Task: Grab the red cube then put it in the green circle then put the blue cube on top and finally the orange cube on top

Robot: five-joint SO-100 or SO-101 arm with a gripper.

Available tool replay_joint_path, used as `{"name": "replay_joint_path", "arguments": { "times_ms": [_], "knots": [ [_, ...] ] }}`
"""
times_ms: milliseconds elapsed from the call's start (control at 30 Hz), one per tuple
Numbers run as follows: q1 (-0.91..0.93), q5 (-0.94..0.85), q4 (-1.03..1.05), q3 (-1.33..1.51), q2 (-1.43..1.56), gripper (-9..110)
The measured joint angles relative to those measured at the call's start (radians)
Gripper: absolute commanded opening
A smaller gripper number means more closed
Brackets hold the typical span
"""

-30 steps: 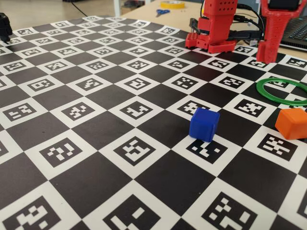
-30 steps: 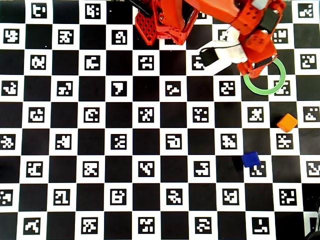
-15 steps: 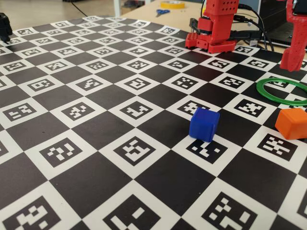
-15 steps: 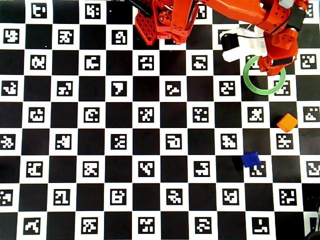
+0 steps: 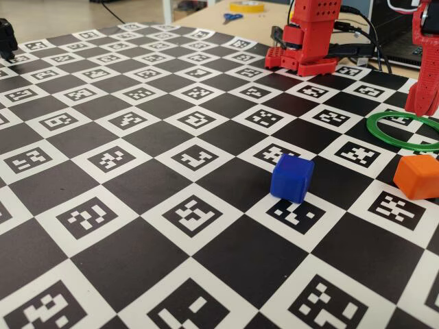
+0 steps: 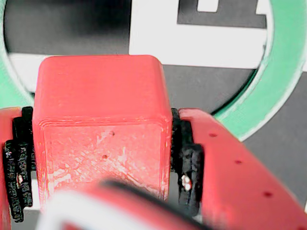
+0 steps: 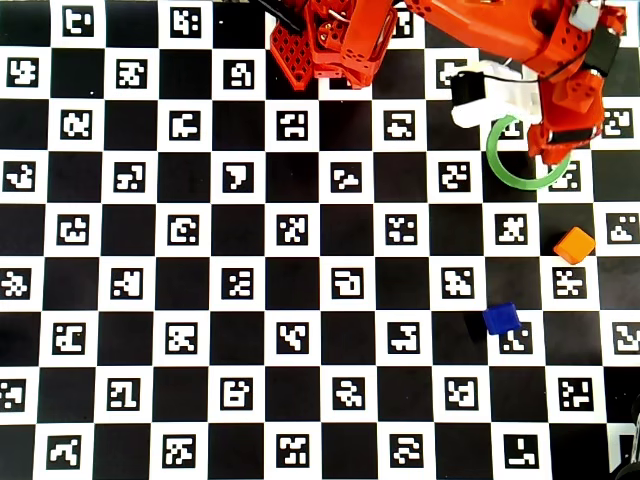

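The wrist view is filled by the red cube [image 6: 100, 120], with my gripper [image 6: 100, 153] shut on it and black pads [image 6: 188, 160] pressing both sides. Behind the cube curves the green circle [image 6: 283, 72], its hollow centre right under the cube. In the overhead view my gripper [image 7: 552, 152] hangs over the right part of the green circle [image 7: 507, 170] and hides the red cube. The orange cube [image 7: 574, 245] and the blue cube [image 7: 501, 318] rest on the board further down. In the fixed view my gripper [image 5: 420, 106] stands at the green circle [image 5: 401, 139], beyond the orange cube [image 5: 417, 176] and the blue cube [image 5: 292, 178].
A black-and-white checkered marker mat [image 7: 290, 300] covers the table. The arm's red base [image 7: 330, 50] sits at the top edge in the overhead view. In the fixed view, scissors [image 5: 232, 17] and a yellow tape roll [image 5: 247, 5] lie behind the mat.
My gripper has swung rightward in the overhead view, from the ring's left rim to over its right part, and has come lower in the fixed view. Both loose cubes stayed still.
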Motion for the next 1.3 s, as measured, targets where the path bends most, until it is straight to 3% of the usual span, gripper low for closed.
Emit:
{"name": "replay_joint_path", "arguments": {
  "times_ms": [1033,1133,1300],
  "knots": [
    [0.0,-0.025,-0.074,0.074,-0.058,-3],
    [0.0,-0.025,-0.08,0.074,-0.058,13],
    [0.0,-0.012,-0.08,0.074,-0.058,14]
  ]
}}
